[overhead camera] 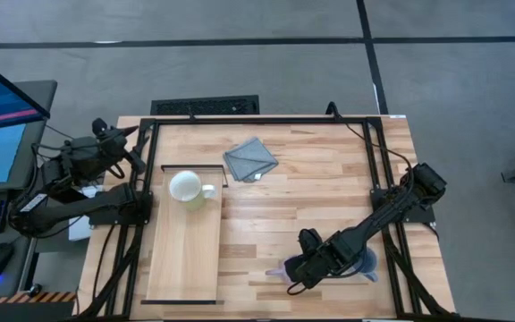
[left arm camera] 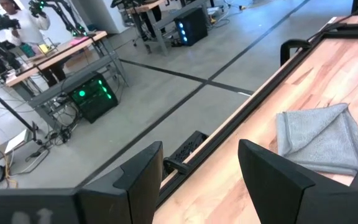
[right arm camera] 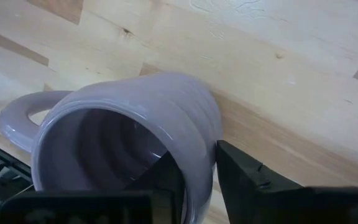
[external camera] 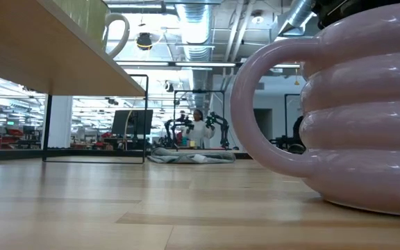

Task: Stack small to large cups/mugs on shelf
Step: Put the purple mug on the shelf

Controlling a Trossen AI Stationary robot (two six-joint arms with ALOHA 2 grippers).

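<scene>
1. The left gripper [left arm camera: 194, 180] waited at the far left corner of the table [overhead camera: 329, 197], outside the dark frame, with its two fingers apart and nothing between them.
2. The shelf [overhead camera: 181, 268], a long pale smooth board with thin dark edges, lay on the left part of the plank table. The cream-white mug [overhead camera: 186, 187] stood on its far end, with the handle to the right. The rest of the board was free.
3. A grey folded cloth [overhead camera: 250, 158], soft and wrinkled, lay on the planks just right of the shelf's far end, apart from the mug.
4. The middle of the table was open wood.
5. The right gripper [right arm camera: 199, 180] was low at the near right side. One finger was inside the purple mug [right arm camera: 148, 124] and one outside, not yet clamped on the wall. The mug was ribbed and glossy.
6. The grey-blue mug [overhead camera: 367, 262] showed just right of it, partly hidden under the arm, close to the table's near edge.
</scene>
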